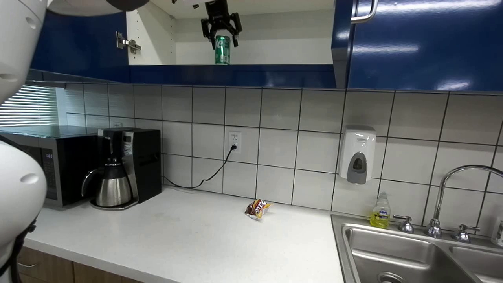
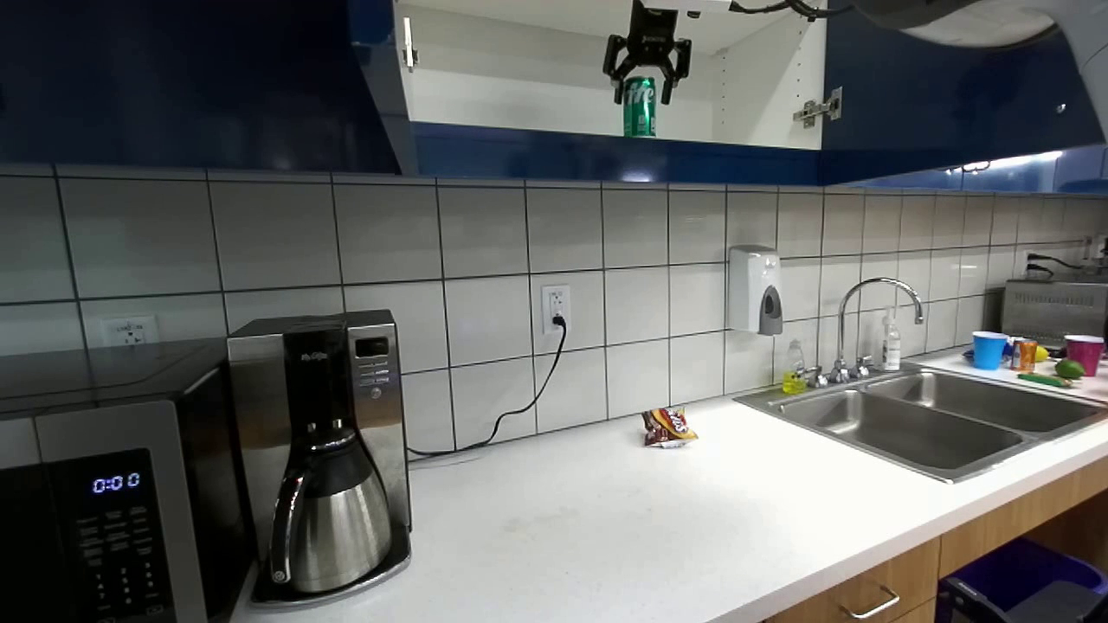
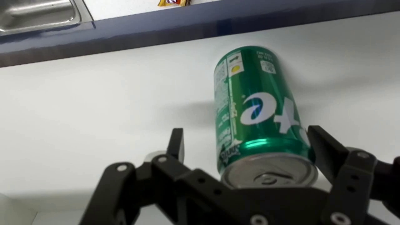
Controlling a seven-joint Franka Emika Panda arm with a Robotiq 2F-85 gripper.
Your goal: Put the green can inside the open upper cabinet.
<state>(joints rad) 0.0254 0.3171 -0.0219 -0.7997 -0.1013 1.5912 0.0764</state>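
The green can (image 1: pixel 222 52) stands upright inside the open upper cabinet (image 1: pixel 283 41), near its front edge. It shows in the other views too, as the can (image 2: pixel 640 111) and, close up, the can (image 3: pixel 254 103) on the white cabinet floor (image 3: pixel 109 103). My gripper (image 1: pixel 224 41) is open around the top of the can, pointing down, with one finger on each side. In the wrist view the gripper (image 3: pixel 246 135) has a clear gap at its left finger. Its right finger is at or against the can's side; contact is hard to tell. The can's base is partly hidden in the exterior views.
The cabinet's blue front lip (image 1: pixel 235 74) runs below the can. An open blue door (image 1: pixel 82 47) with hinges is beside the opening. Below, the counter (image 1: pixel 196 243) holds a coffee maker (image 1: pixel 145 165), a microwave (image 2: pixel 104 510) and a snack bag (image 1: pixel 257 209), beside a sink (image 2: pixel 917 424).
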